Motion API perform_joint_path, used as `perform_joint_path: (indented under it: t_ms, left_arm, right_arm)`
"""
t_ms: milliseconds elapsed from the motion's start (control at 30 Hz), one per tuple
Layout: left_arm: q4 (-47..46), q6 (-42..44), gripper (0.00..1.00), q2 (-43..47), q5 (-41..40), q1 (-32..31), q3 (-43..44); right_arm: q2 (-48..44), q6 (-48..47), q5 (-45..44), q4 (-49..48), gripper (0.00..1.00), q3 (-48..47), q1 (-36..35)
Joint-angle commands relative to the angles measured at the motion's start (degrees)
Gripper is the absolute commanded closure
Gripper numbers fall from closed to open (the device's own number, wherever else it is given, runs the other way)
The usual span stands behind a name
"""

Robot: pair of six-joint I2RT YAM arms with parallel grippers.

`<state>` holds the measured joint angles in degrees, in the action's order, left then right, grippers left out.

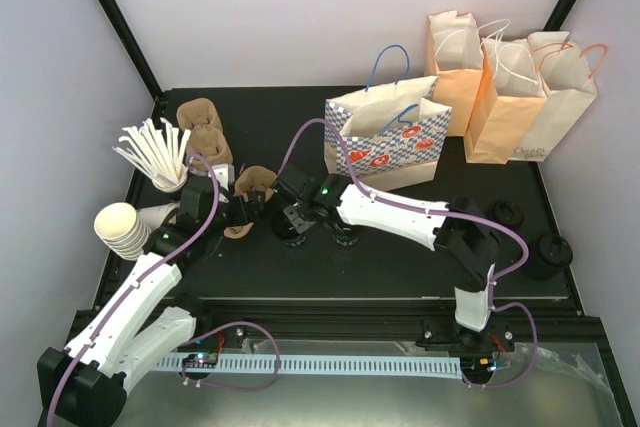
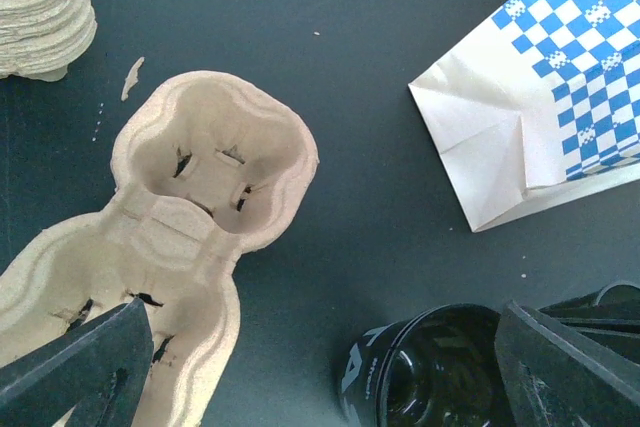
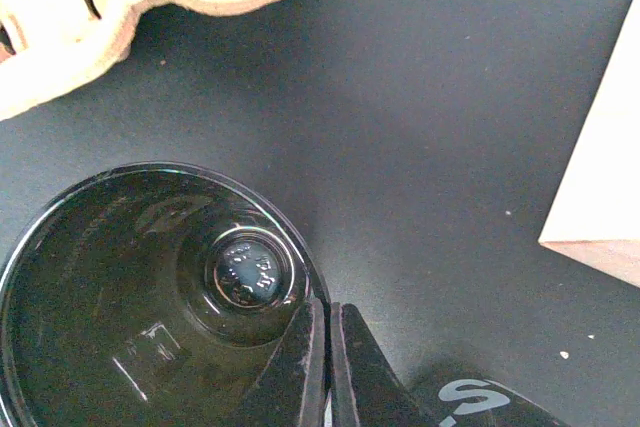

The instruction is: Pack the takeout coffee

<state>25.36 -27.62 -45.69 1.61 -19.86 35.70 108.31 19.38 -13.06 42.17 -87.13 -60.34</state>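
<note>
The takeout coffee is an open-topped black cup (image 3: 130, 287) standing on the dark table; I look down into it in the right wrist view. My right gripper (image 3: 328, 309) is shut on its rim, one finger inside and one outside. In the left wrist view the same cup (image 2: 430, 367) sits low between the wide-open fingers of my left gripper (image 2: 320, 372), closer to the right finger (image 2: 565, 367). A pulp cup carrier (image 2: 200, 162) lies just left of the cup. From above, both grippers meet left of centre, left gripper (image 1: 240, 215) beside right gripper (image 1: 293, 219).
A blue checkered paper bag (image 1: 385, 137) stands behind the cup, orange bags (image 1: 510, 97) at the back right. Stacked carriers (image 1: 205, 132), white sticks (image 1: 155, 152) and cream cups (image 1: 120, 227) crowd the left. Other black items (image 1: 345, 239) (image 1: 548, 255) sit to the right.
</note>
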Motion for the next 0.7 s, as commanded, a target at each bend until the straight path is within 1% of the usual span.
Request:
perform_joint_path:
  t_ms: [0,67,133,267,300,367,400,467,500,567,600,667]
  left_arm:
    - [1.3,0.91,0.04,1.13,0.45,0.44,1.5]
    - [1.51,0.92,0.04,1.14,0.46,0.43,1.71]
    - [1.55,1.06,0.04,1.13,0.56,0.43,1.94]
    - [1.78,1.0,0.04,1.22,0.68,0.43,1.94]
    - [1.47,0.94,0.04,1.17,0.87,0.43,1.84]
    - [1.03,0.94,0.04,0.99,1.42,0.43,1.78]
    - [1.13,0.95,0.04,0.88,1.63,0.43,1.89]
    - [1.27,0.98,0.04,0.7,1.95,0.43,2.17]
    - [1.2,0.97,0.04,0.76,1.95,0.43,2.18]
    - [1.19,0.99,0.04,0.78,2.24,0.43,2.18]
    - [1.41,1.12,0.04,0.9,2.27,0.43,2.18]
    - [1.33,1.15,0.03,1.03,2.17,0.43,1.94]
  right_arm:
    - [-4.93,0.3,-1.67,-0.08,0.99,-1.83,-0.26]
    - [-5.2,0.55,-2.29,-1.11,0.99,-0.02,-0.11]
    - [-4.88,1.59,-2.69,1.65,0.99,-1.54,-0.05]
    - [-9.94,1.85,-2.18,-3.85,0.99,3.02,0.08]
    - [-9.52,1.92,-2.25,-3.33,0.99,3.02,0.31]
    - [-8.2,2.57,-3.17,1.13,0.99,-0.33,0.48]
    - [-8.68,2.52,-3.13,0.91,0.99,0.25,0.5]
    - [-10.63,1.96,-2.82,-3.65,0.99,4.18,0.53]
    - [-10.29,2.03,-2.42,-4.18,0.99,4.2,0.73]
    - [-8.39,3.82,-4.21,1.77,0.99,-0.08,0.69]
    - [-9.74,3.79,-5.26,0.27,0.99,1.04,0.17]
    - [-14.8,2.74,-4.88,-9.15,0.99,8.66,0.32]
